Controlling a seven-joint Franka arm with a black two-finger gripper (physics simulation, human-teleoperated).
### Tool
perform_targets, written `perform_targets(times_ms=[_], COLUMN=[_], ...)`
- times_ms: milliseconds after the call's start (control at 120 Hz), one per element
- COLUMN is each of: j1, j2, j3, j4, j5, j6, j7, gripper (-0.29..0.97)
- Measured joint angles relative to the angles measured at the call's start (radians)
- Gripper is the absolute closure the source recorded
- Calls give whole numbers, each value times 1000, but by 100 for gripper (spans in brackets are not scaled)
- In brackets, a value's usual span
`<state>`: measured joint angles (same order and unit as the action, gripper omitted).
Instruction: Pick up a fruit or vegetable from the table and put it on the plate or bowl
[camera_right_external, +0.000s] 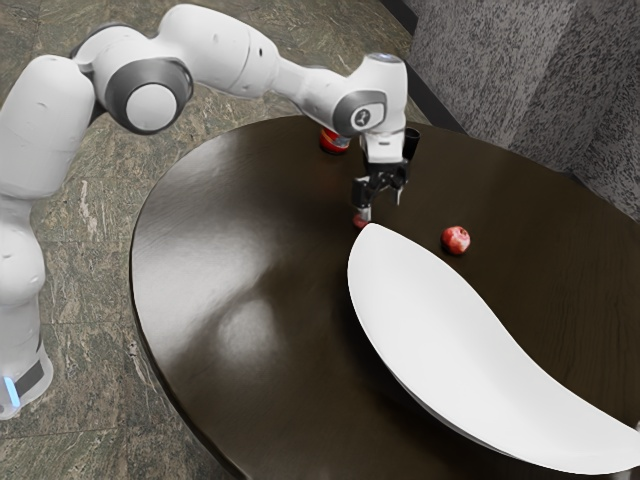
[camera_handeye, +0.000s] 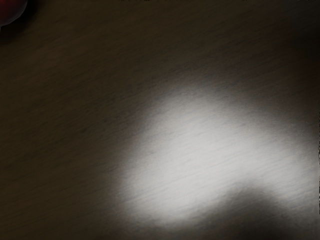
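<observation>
My black gripper (camera_right_external: 378, 198) hangs low over the dark round table (camera_right_external: 230, 300), just behind the far tip of the large white plate (camera_right_external: 470, 350). Its fingers stand apart with nothing between them, so it is open. A small red fruit (camera_right_external: 360, 221) lies on the table right below the finger nearer the exterior view's left, against the plate's tip. A second red fruit (camera_right_external: 456, 239) rests beside the plate's far rim, toward the exterior view's right. A red can (camera_right_external: 331, 141) sits at the table's far edge, partly hidden by my forearm. In the wrist view a red fruit (camera_handeye: 7, 12) shows in a corner.
The wrist view looks down on bare dark wood with a bright glare patch (camera_handeye: 200, 160). A grey speckled wall (camera_right_external: 530, 70) rises behind the table at the exterior view's right. Stone floor (camera_right_external: 90, 260) surrounds the table.
</observation>
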<state>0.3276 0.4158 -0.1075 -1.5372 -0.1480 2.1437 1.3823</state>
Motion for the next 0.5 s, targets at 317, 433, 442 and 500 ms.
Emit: perform_targets(times_ms=[317, 433, 442, 500], j1=[8, 16, 17, 15], j2=[-31, -32, -32, -32], j3=[8, 8, 8, 8], j4=[-70, -80, -80, -81], j5=[-12, -15, -15, -15], j6=[1, 1, 1, 1], j7=[37, 44, 44, 46], gripper=[1, 3, 4, 7])
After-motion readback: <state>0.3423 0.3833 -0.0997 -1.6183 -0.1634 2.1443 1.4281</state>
